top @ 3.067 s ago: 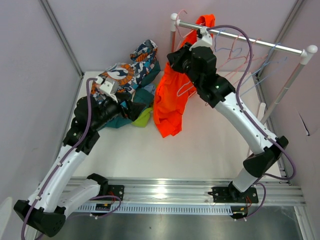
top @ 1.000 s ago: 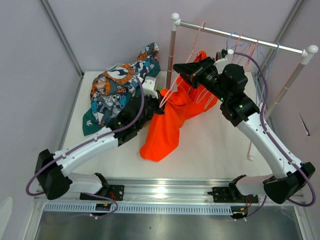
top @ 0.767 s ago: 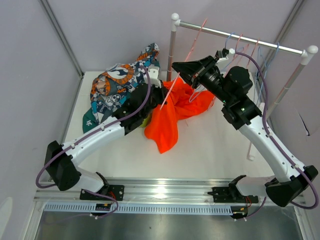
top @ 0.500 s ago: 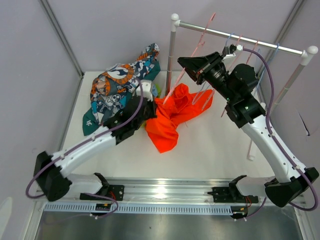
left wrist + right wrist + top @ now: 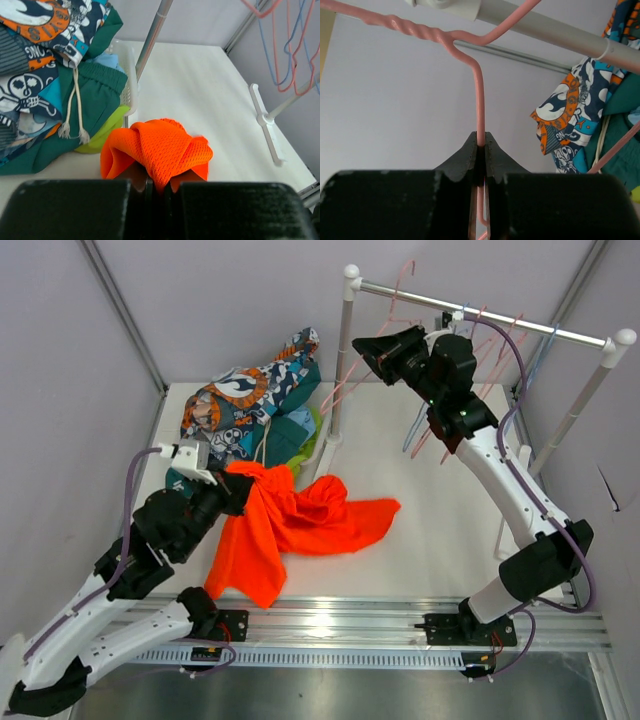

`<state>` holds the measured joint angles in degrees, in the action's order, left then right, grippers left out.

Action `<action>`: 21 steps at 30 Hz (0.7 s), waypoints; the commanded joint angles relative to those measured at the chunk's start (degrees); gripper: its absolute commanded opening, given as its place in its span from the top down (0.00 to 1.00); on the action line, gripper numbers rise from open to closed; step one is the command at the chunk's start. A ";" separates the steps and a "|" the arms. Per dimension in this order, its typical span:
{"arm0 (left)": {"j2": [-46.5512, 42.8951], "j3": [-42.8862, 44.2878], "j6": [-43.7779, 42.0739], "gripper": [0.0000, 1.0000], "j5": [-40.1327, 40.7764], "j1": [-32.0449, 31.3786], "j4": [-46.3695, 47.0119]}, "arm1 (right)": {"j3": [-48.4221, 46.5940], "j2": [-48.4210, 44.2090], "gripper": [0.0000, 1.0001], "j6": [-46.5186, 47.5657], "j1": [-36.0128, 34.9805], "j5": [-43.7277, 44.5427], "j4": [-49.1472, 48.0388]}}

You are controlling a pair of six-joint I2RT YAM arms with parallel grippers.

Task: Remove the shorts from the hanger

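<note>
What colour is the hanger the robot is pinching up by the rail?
Pink. The hanger shows best in the right wrist view.

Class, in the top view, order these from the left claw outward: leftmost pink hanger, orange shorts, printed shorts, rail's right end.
1. orange shorts, gripped in the left claw
2. printed shorts, just behind
3. leftmost pink hanger, on the rail
4. rail's right end, far right

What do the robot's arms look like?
The left arm and the right arm are made of smooth white tubes joined by chunky black joints. A thin purple cable loops along each one. The left gripper and the right gripper are black, each with two flat fingers. Black bases sit on a silver rail. No markings show.
</note>
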<state>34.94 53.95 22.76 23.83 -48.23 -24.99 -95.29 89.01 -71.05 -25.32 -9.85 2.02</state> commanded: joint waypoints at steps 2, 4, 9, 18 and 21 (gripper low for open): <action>-2.24 -1.22 0.35 1.00 -0.28 -0.38 -2.87 | -3.33 0.28 1.00 2.31 0.62 3.34 0.00; -2.33 -1.05 -0.17 1.00 -0.10 -0.38 -2.78 | -2.28 0.37 1.00 2.23 0.80 3.61 -0.09; 1.26 4.74 -2.81 1.00 1.65 -0.38 -2.87 | 0.97 -0.77 1.00 2.05 0.80 3.43 -0.18; 12.94 23.97 -12.21 1.00 7.10 -0.20 -1.02 | 9.15 -5.60 1.00 1.17 1.24 2.90 -1.23; 17.60 30.82 -15.37 1.00 8.24 0.24 -0.67 | 10.47 -7.01 0.86 1.61 1.50 2.20 -1.32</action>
<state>49.30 76.58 12.80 29.12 -48.23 -30.30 -85.36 85.78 -69.58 -24.32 -7.44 2.11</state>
